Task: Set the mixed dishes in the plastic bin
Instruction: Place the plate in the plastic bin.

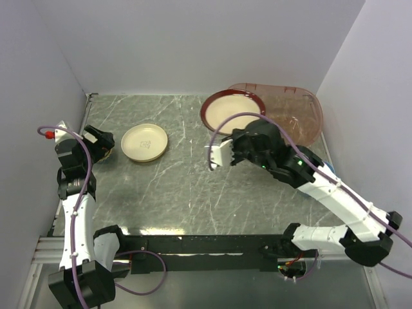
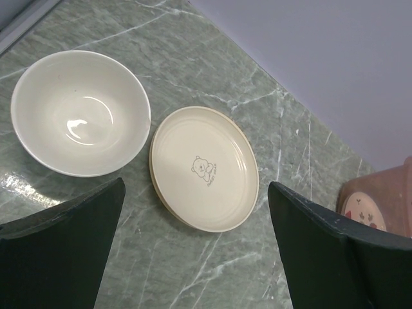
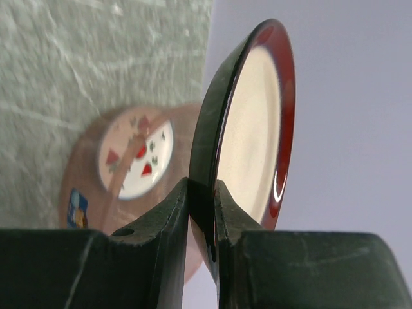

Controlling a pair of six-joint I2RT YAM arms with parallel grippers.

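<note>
Right gripper (image 3: pixel 201 187) clamped on red dish (image 3: pixel 254 129) rim, by the bin (image 1: pixel 302 116). Left gripper (image 2: pixel 196 187) wide open above bowl (image 2: pixel 80 112) and yellow plate (image 2: pixel 205 168).

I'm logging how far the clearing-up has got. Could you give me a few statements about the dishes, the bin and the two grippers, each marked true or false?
1. The right gripper pinches the rim of a red-rimmed dish. True.
2. The left gripper is shut on the white bowl. False: it is open and empty above the table, and the bowl lies free.
3. A plate with red shapes lies in the bin. True.
4. The cream plate with the bear drawing is in the bin. False: it lies on the table beside the bowl.
</note>
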